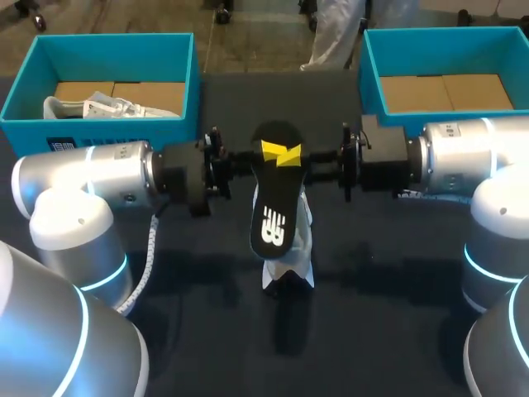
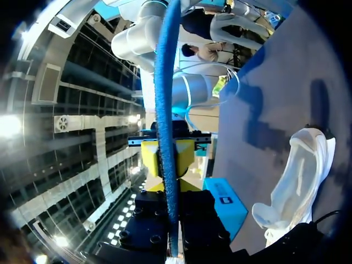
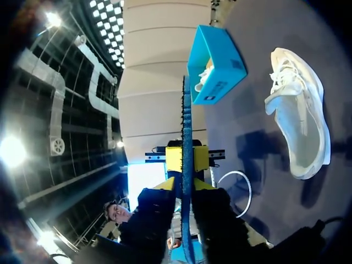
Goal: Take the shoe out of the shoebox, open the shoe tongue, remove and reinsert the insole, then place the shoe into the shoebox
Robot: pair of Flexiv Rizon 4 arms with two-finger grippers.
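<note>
Insole is out of the shoe, and both end effectors are pinching it in the air.

I am holding the flat black insole [image 1: 271, 207] above the dark surface [image 1: 380, 298]. My left end effector [image 2: 167, 165] and my right end effector [image 3: 187, 159] are each pressing yellow tips on its two faces, coming from opposite sides. The white mesh shoe [image 1: 289, 273] is lying on the surface just under the insole, outside both boxes, with its opening showing wide in the wrist views. So I am judging that the taking out, the tongue and the removing are done, while reinserting the insole and boxing the shoe are remaining. The turquoise shoebox at my right [image 1: 372, 74] is showing only a cardboard floor. The turquoise shoebox at my left [image 1: 99, 126] is holding another white shoe [image 1: 107, 106].
</note>
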